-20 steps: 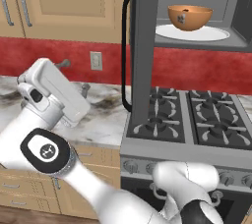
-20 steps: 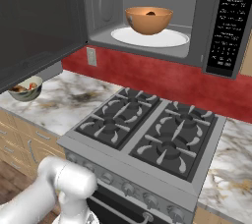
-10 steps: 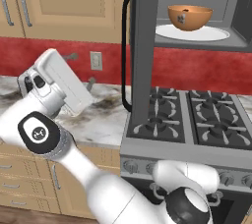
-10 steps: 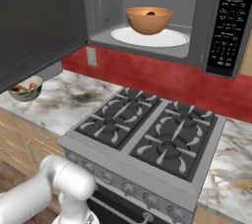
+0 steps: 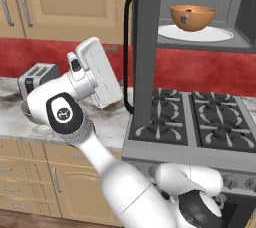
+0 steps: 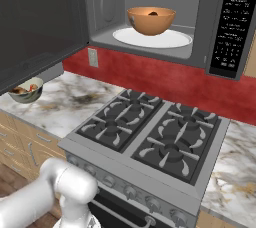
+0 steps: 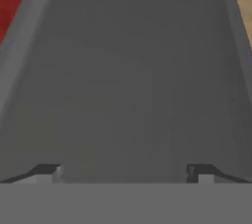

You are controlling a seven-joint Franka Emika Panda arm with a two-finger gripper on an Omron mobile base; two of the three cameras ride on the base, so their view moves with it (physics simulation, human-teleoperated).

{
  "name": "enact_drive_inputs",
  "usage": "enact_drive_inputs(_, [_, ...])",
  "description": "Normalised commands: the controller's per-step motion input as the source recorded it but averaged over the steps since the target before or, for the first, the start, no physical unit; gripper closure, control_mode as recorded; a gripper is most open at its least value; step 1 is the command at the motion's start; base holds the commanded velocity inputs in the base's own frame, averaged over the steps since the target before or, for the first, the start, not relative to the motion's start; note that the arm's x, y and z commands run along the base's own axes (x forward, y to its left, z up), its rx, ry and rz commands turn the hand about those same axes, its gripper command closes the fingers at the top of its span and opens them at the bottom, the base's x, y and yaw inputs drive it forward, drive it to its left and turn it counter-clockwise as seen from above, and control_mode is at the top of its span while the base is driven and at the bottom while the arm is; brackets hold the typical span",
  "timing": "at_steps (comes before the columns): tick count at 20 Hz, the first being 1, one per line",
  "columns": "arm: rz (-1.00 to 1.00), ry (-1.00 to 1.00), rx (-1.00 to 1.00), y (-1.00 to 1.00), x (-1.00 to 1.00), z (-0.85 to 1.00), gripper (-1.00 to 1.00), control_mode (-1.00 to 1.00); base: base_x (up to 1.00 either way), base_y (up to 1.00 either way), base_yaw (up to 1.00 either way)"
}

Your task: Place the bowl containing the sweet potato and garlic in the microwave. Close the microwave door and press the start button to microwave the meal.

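Note:
The orange-brown bowl (image 5: 192, 17) (image 6: 151, 20) sits on the white turntable plate (image 6: 150, 38) inside the open microwave (image 6: 235, 22). A dark bit of sweet potato (image 6: 154, 13) shows over the bowl's rim; the garlic is hidden inside. The microwave door (image 5: 145, 47) (image 6: 40, 22) stands swung wide open to the left, its black bar handle (image 5: 127, 47) on the outer side. My gripper (image 7: 124, 174) is open, fingertips wide apart and holding nothing, facing the door's grey outer panel (image 7: 128, 80) at close range. The hand's white body (image 5: 97, 74) hangs left of the handle, above the counter.
A silver toaster (image 5: 37, 77) stands on the marble counter behind my arm. A grey-green bowl of red and brown food (image 6: 26, 89) sits under the open door. The gas stove (image 6: 150, 132) lies below the microwave. Wooden cabinets line the upper left.
My arm has lifted and swung the hand up and to the right, closer to the outer side of the open door. Bowl and door have not moved.

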Motion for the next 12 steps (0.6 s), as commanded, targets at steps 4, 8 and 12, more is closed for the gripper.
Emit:
enact_drive_inputs(4, [-0.16,-0.02,0.16,-1.0,-0.25,0.01,-1.0,-1.0,0.0,0.0,0.0])
enact_drive_inputs(8, [-0.16,-0.05,0.18,-1.0,-0.37,0.01,-1.0,-1.0,0.0,0.0,0.0])
enact_drive_inputs(12, [-0.14,-0.06,0.19,-1.0,-0.31,0.03,-1.0,-1.0,0.0,0.0,0.0])
